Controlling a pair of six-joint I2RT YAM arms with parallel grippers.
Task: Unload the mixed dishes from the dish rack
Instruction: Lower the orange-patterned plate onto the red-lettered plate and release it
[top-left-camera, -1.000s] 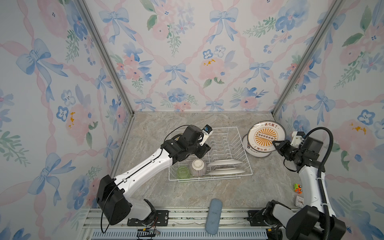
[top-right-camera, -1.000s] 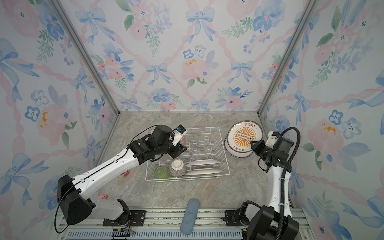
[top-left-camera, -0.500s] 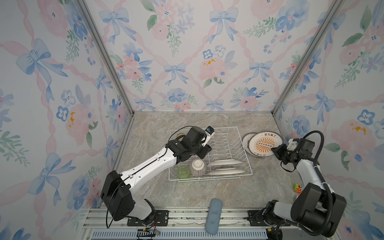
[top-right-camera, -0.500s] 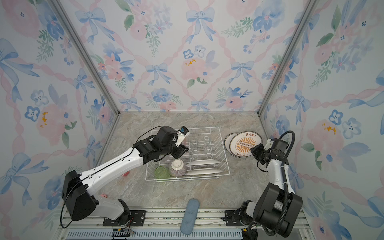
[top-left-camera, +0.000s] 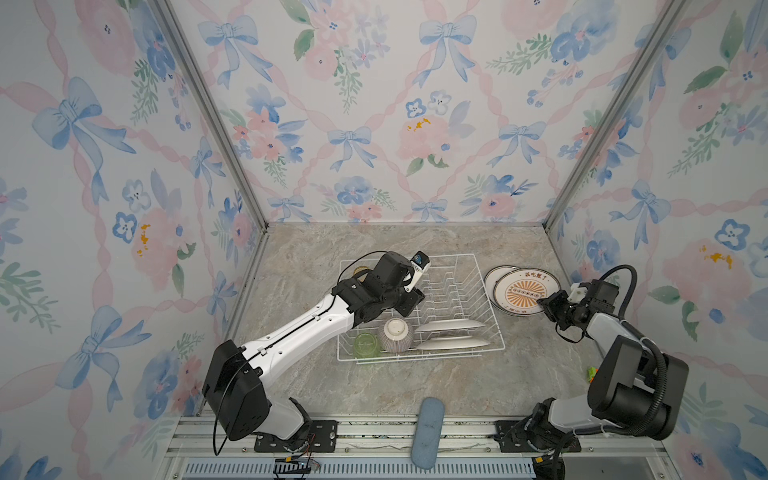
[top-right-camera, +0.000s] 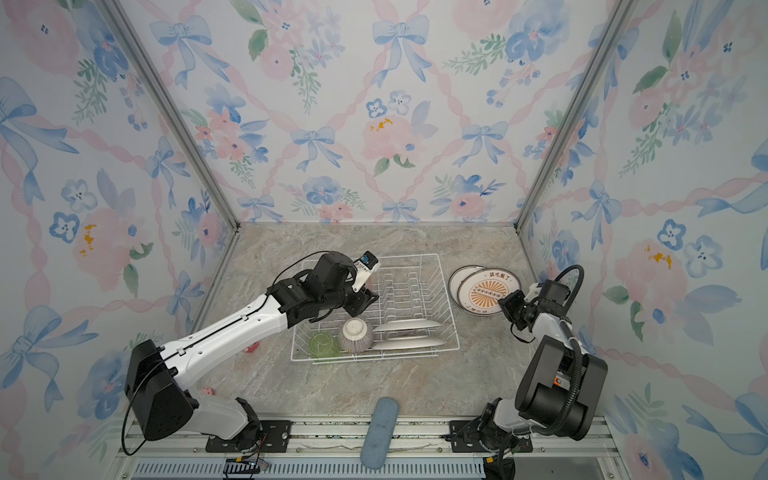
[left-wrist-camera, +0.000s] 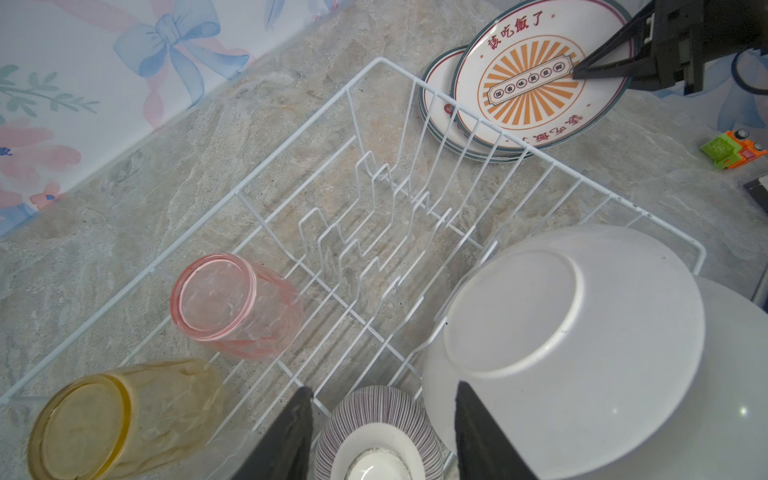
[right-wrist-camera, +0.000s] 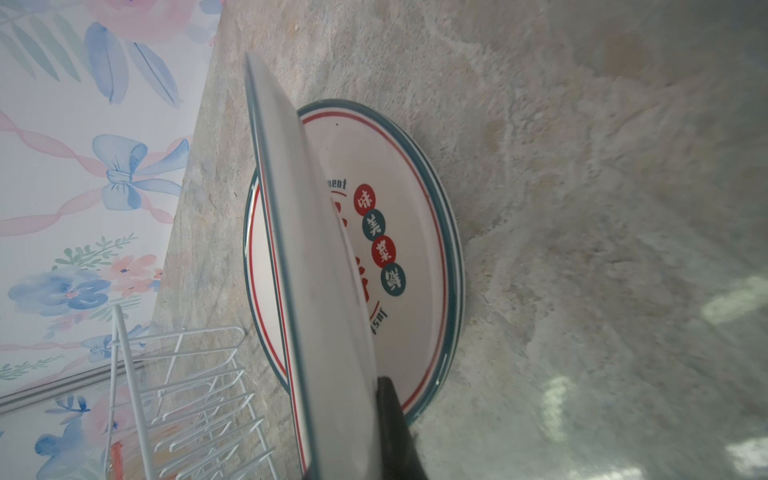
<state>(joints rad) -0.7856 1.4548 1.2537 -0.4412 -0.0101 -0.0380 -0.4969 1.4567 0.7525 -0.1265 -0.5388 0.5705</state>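
Also: toy truck (left-wrist-camera: 733, 148) rt of rack (left-wrist-camera: 552, 164)

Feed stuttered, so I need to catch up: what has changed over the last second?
The right gripper, shut on the sunburst plate, has swung it down from steeply tilted to nearly flat over the lower plate beside the dish rack; no release yet. The left gripper, open, edged slightly farther over the rack, above the striped bowl. Bowl, green tumbler and two racked plates have not moved.

Bright, even light with faint shadows in both top views. In the right wrist view the round white dark-rimmed plate (right-wrist-camera: 316, 291) blurs, and glare patches the grey marbled tabletop (right-wrist-camera: 582, 208).
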